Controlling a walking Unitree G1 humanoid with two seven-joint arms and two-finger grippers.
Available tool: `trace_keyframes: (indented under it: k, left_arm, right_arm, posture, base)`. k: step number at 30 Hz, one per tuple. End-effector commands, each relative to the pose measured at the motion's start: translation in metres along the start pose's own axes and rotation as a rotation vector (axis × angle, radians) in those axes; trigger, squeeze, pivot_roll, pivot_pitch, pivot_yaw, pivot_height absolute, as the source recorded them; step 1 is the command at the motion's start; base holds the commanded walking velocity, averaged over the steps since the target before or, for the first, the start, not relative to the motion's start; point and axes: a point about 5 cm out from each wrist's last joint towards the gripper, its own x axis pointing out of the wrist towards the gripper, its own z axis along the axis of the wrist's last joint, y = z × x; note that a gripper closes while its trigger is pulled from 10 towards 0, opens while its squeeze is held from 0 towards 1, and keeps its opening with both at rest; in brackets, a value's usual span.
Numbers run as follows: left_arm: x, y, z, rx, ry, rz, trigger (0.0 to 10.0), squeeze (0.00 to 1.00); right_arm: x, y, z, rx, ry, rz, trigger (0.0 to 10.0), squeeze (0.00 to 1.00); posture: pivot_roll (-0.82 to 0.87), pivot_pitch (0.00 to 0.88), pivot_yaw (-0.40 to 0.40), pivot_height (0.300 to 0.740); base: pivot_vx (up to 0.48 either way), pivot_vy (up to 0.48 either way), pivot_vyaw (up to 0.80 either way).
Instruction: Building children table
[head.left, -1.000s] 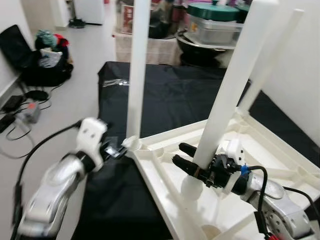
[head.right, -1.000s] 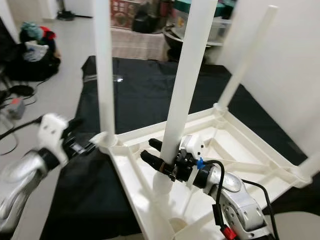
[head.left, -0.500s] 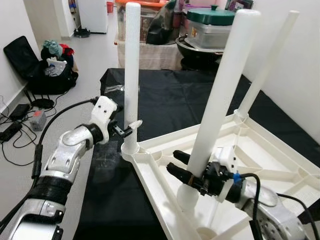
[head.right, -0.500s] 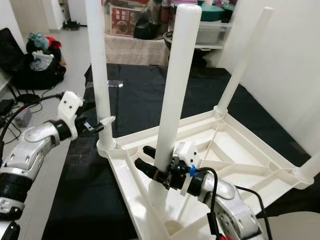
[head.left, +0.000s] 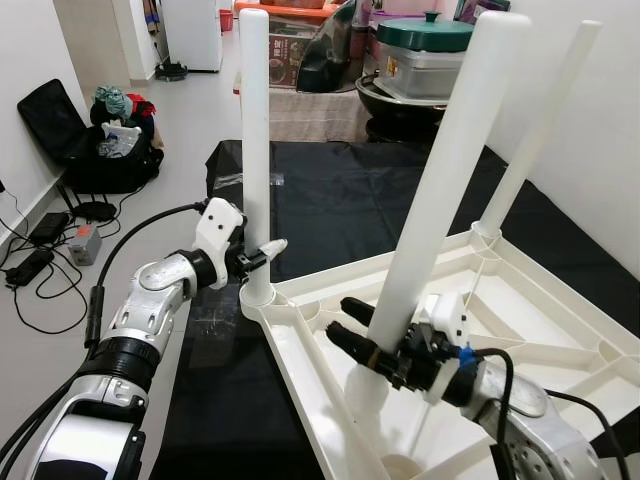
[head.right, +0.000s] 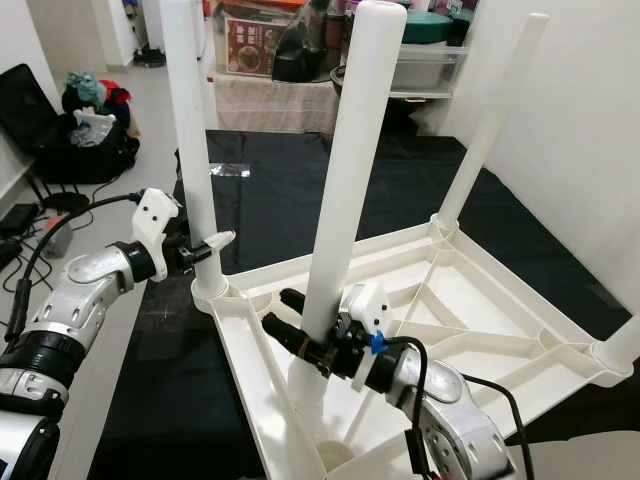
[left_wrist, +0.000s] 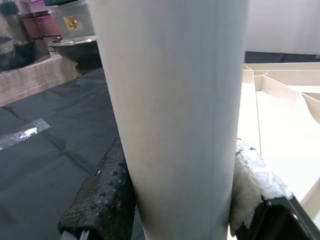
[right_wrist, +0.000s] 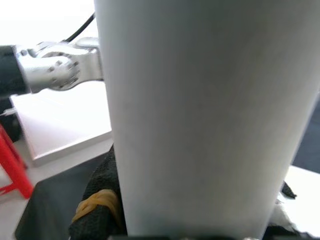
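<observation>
Head views: upturned table top (head.left: 560, 330) lies on black mat (head.left: 350, 190). Left gripper (head.left: 262, 256) clamps corner leg (head.left: 254, 150) just above its socket; right gripper (head.right: 305, 335) clamps near leg (head.right: 345, 170) low. Wrist views: each leg runs upright between closed fingers (left_wrist: 102, 195), fully seated in the jaws.

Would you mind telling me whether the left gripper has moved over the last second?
Yes. The left gripper has risen from the table's corner socket and now clasps the leg just above it.
</observation>
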Motion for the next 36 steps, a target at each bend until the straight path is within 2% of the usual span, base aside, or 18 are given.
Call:
trace_keyframes:
  k: [1, 6, 8, 9, 11, 14, 16, 17, 18, 19, 21, 23, 25, 26, 29, 32, 34, 36]
  left_arm:
    - [-0.002, -0.002, -0.005, -0.004, -0.005, 0.000, 0.0, 0.00]
    - [-0.005, -0.003, -0.010, -0.015, -0.012, 0.018, 0.0, 0.00]
    - [-0.007, -0.003, -0.015, -0.028, -0.013, 0.046, 0.0, 0.00]
    - [-0.007, -0.003, -0.015, -0.028, -0.013, 0.046, 0.0, 0.00]
    - [-0.009, -0.005, -0.021, -0.040, -0.012, 0.067, 0.0, 0.00]
    - [-0.010, -0.006, -0.023, -0.043, -0.010, 0.074, 0.0, 0.00]
    - [-0.011, -0.007, -0.027, -0.055, -0.013, 0.105, 0.0, 0.00]
    - [-0.011, -0.007, -0.027, -0.055, -0.013, 0.105, 0.0, 0.00]
    - [-0.013, -0.008, -0.029, -0.068, -0.017, 0.122, 0.0, 0.00]
    - [-0.015, -0.010, -0.032, -0.076, -0.015, 0.128, 0.0, 0.00]
    - [-0.015, -0.010, -0.032, -0.076, -0.015, 0.128, 0.0, 0.00]
    - [-0.017, -0.013, -0.036, -0.085, -0.014, 0.134, 0.0, 0.00]
    - [-0.018, -0.015, -0.039, -0.094, -0.015, 0.146, 0.0, 0.00]
    - [-0.018, -0.015, -0.039, -0.098, -0.015, 0.154, 0.0, 0.00]
    - [-0.019, -0.014, -0.040, -0.103, -0.019, 0.175, 0.0, 0.00]
    - [-0.020, -0.014, -0.040, -0.103, -0.021, 0.181, 0.0, 0.00]
    - [-0.023, -0.014, -0.043, -0.107, -0.014, 0.208, 0.0, 0.00]
    - [-0.024, -0.014, -0.044, -0.110, -0.013, 0.215, 0.0, 0.00]
  right_arm:
    - [0.001, -0.004, 0.005, -0.028, -0.028, -0.025, 0.0, 0.00]
    - [0.009, -0.019, 0.024, -0.054, -0.157, -0.148, 0.0, 0.00]
    - [0.010, -0.034, 0.053, -0.035, -0.309, -0.266, 0.0, 0.00]
    - [0.010, -0.034, 0.053, -0.035, -0.309, -0.266, 0.0, 0.00]
    - [0.005, -0.050, 0.084, -0.027, -0.457, -0.382, 0.0, 0.00]
    - [0.001, -0.056, 0.096, -0.027, -0.510, -0.426, 0.0, 0.00]
    - [-0.019, -0.076, 0.114, -0.137, -0.531, -0.592, 0.0, 0.00]
    - [-0.019, -0.076, 0.114, -0.137, -0.531, -0.592, 0.0, 0.00]
    - [-0.042, -0.094, 0.116, -0.196, -0.497, -0.762, 0.0, 0.00]
    - [-0.068, -0.112, 0.114, -0.202, -0.453, -0.957, 0.0, 0.00]
    - [-0.068, -0.112, 0.114, -0.202, -0.453, -0.957, 0.0, 0.00]
    - [-0.111, -0.131, 0.112, -0.214, -0.414, -1.236, 0.0, 0.00]
    - [-0.161, -0.138, 0.118, -0.322, -0.390, -1.488, 0.0, 0.00]
    - [-0.178, -0.137, 0.122, -0.364, -0.379, -1.565, 0.0, 0.00]
    - [-0.191, -0.134, 0.121, -0.382, -0.362, -1.611, 0.0, 0.00]
    - [-0.193, -0.133, 0.119, -0.380, -0.354, -1.605, 0.0, 0.00]
    - [-0.193, -0.129, 0.104, -0.369, -0.239, -1.554, 0.0, 0.00]
    - [-0.194, -0.128, 0.096, -0.349, -0.184, -1.548, 0.0, 0.00]
  posture:
    - [0.01, 0.000, -0.051, 0.740]
    - [0.01, 0.000, -0.057, 0.740]
    - [0.00, 0.000, -0.060, 0.740]
    - [0.00, 0.000, -0.060, 0.740]
    - [0.00, 0.000, -0.061, 0.740]
    - [0.00, 0.000, -0.062, 0.740]
    - [-0.01, 0.000, -0.064, 0.740]
    - [-0.01, 0.000, -0.064, 0.740]
    - [-0.02, 0.000, -0.063, 0.740]
    - [-0.03, 0.000, -0.062, 0.740]
    - [-0.03, 0.000, -0.062, 0.740]
    - [-0.04, 0.000, -0.060, 0.740]
    - [-0.04, 0.000, -0.053, 0.740]
    - [-0.04, 0.000, -0.053, 0.740]
    - [-0.05, 0.000, -0.048, 0.740]
    - [-0.05, 0.000, -0.048, 0.740]
    - [-0.06, 0.000, -0.052, 0.740]
    - [-0.06, 0.000, -0.053, 0.740]
  base:
    - [0.000, 0.000, 0.00]
    - [0.000, 0.000, 0.00]
    - [0.000, 0.000, 0.00]
    - [0.000, 0.000, 0.00]
    - [0.000, 0.000, 0.00]
    - [0.000, 0.000, 0.00]
    - [0.000, 0.000, 0.00]
    - [0.000, 0.000, 0.00]
    - [0.000, 0.000, 0.00]
    - [0.000, 0.000, 0.00]
    - [0.000, 0.000, 0.00]
    - [0.000, 0.000, 0.00]
    - [0.000, 0.000, 0.00]
    - [0.000, 0.000, 0.00]
    - [0.000, 0.000, 0.00]
    - [0.000, 0.000, 0.00]
    - [0.000, 0.000, 0.00]
    - [0.000, 0.000, 0.00]
